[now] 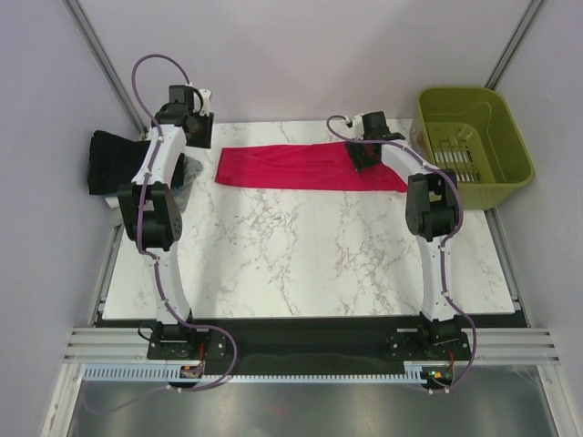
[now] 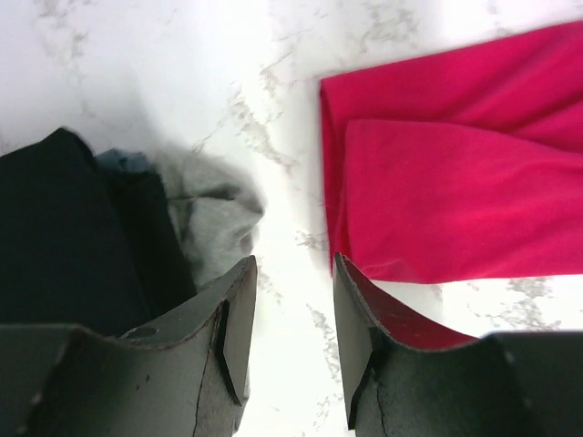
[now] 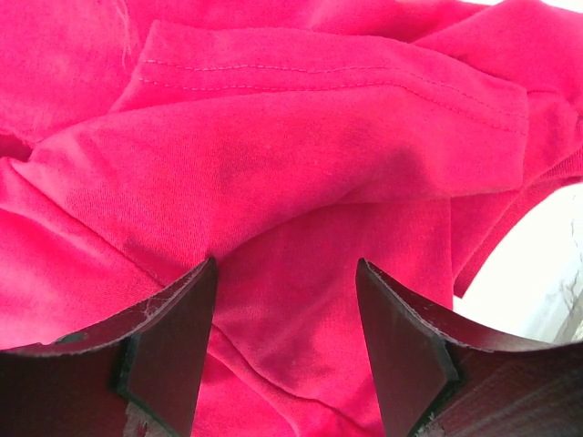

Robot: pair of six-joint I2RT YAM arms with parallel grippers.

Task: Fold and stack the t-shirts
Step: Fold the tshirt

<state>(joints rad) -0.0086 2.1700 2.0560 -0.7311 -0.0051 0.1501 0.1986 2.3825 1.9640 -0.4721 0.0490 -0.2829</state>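
While the left hand [image 2: 291, 266] stands parted, empty, the right hand [image 3: 287, 266] gapes over the pink t-shirt [image 3: 273, 137].

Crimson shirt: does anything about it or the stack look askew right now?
The crimson shirt lies as a long band, but its right end is rumpled under the open right pincer. In the folded stack, a grey layer pokes out crumpled beside the black shirt.

Left arm [image 1: 171, 282] and right arm [image 1: 437, 278] white-shelled, black joint housings, looping purple cables [image 1: 136, 82], black gripper fingers [image 2: 235, 319]
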